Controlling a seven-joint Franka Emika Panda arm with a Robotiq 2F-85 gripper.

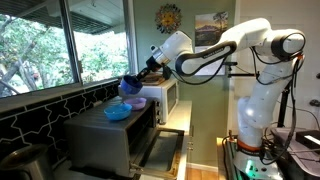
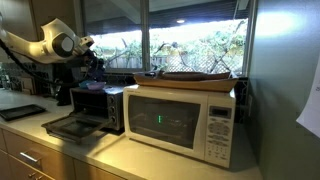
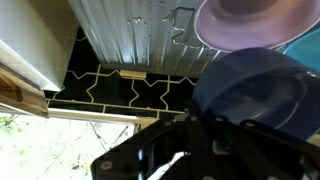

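Tool (image 1: 137,80) pinches the rim of a dark blue bowl (image 1: 130,88), holding it just above the toaster oven (image 1: 105,135). On the oven top, close by, lie a purple bowl (image 1: 137,102) and a teal bowl (image 1: 118,112). A microwave (image 1: 166,96) stands beside the oven.

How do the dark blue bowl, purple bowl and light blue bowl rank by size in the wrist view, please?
1. Dark blue bowl, though nearest the camera.
2. Purple bowl.
3. Light blue bowl, mostly hidden.
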